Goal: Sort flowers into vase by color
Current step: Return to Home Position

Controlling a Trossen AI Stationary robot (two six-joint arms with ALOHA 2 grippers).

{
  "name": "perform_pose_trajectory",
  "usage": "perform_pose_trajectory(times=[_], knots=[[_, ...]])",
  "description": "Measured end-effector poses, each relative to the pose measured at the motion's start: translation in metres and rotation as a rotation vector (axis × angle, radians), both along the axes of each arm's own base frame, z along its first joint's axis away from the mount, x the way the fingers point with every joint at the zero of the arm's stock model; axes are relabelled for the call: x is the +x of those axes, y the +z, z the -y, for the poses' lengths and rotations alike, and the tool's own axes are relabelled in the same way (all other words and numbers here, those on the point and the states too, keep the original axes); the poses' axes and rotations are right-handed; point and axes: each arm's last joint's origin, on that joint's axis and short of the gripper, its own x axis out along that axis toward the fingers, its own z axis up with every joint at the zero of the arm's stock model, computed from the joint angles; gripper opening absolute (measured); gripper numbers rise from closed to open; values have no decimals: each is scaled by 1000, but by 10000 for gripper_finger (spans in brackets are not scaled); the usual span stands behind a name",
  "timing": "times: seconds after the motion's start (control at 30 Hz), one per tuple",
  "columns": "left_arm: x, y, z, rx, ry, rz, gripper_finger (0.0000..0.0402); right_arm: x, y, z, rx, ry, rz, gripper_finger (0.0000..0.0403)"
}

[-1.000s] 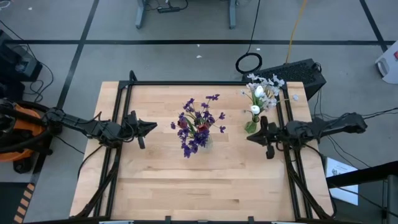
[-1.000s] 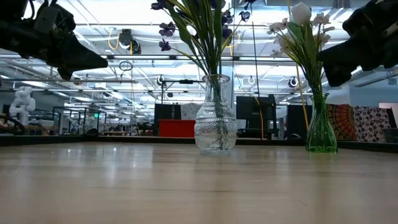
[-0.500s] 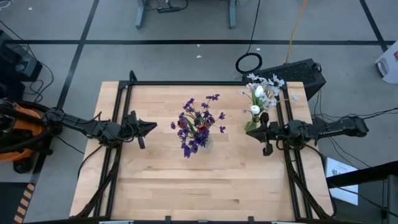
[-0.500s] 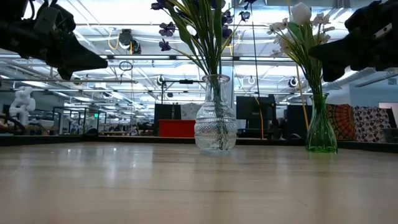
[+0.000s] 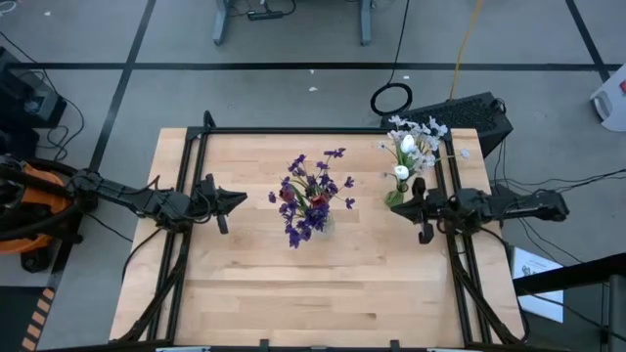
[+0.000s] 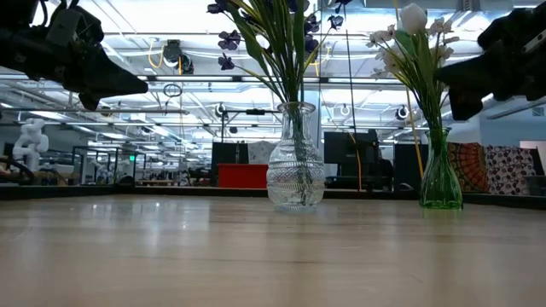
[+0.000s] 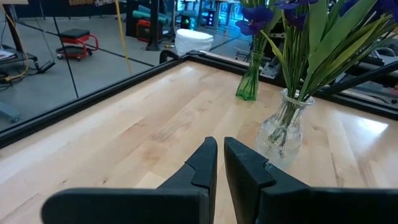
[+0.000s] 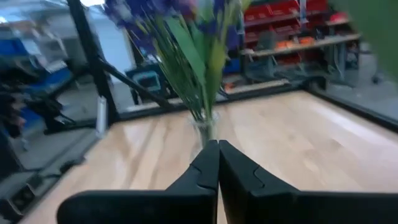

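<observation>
Purple and red flowers (image 5: 311,196) in clear vase (image 6: 295,175), tops cut off in low view. White flowers (image 5: 411,147) in green vase (image 6: 440,183) to its right, just beside right jaws, closed and empty. Off to its left, left jaws, closed likewise.

The clear glass vase with a fine cut pattern (image 6: 295,175) carries purple clustered sprigs (image 5: 311,186) and dark red tulip buds (image 5: 318,202). The transparent green glass vase (image 6: 440,183) carries white tulip buds (image 6: 414,17). The pale beige wooden table (image 5: 293,284) has a black frame.
</observation>
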Motion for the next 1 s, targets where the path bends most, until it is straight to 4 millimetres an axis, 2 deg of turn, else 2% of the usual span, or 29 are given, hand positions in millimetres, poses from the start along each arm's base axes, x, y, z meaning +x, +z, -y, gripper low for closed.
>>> perform_pose_trajectory(times=[0.6, 0.77, 1.0], knots=[[0, 0, 1, -4, -26, 0, 35, -5, 3, 1, -52, -11, 4, 0], [0, 0, 1, 89, -54, -38, 35, -5, 3, 1, -52, -11, 4, 0], [2, 0, 8, 157, -316, -54, 35, -5, 3, 1, -52, -11, 4, 0]])
